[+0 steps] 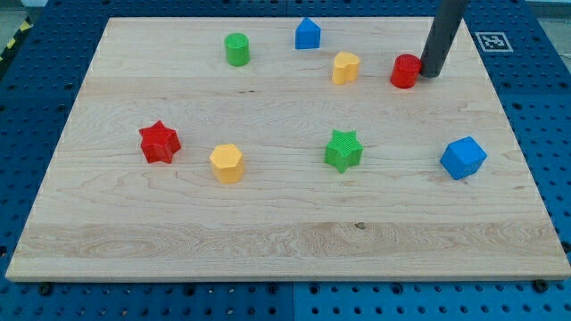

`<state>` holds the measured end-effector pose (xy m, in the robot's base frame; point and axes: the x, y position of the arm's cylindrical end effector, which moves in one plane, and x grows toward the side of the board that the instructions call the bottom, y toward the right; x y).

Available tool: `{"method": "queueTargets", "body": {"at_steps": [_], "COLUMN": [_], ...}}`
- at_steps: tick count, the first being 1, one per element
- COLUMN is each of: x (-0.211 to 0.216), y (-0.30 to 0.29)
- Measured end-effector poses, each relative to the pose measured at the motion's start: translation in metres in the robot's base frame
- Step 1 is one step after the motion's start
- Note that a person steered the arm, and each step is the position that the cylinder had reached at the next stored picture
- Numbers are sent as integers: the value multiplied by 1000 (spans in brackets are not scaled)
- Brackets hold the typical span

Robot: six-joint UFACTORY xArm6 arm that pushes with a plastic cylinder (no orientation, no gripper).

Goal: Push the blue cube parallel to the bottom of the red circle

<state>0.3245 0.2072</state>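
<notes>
Camera view shows my tip (pixel 431 75) touching the right side of the red circle (pixel 405 71), near the board's (pixel 285 241) top right. I carry no fingers, only a bare rod holding nothing. Well below my tip and slightly to the view's right sits the blue cube (pixel 463 158), turned so one corner points toward the view's bottom; no long axis shows.

Rod (pixel 443 36) cut off by view's top; arm above unseen.
</notes>
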Motion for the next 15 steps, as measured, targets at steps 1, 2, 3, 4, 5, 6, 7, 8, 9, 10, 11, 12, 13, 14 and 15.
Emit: {"method": "queueTargets", "body": {"at_steps": [1,2,3,4,5,6,7,8,9,10,11,12,13,14,15], "x": [21,90,163,216,231,231,227,207,207,193,187,187,186,183,172], "y": [39,96,121,120,86,59,58,39,38,34,32,29,10,-11,-19]}}
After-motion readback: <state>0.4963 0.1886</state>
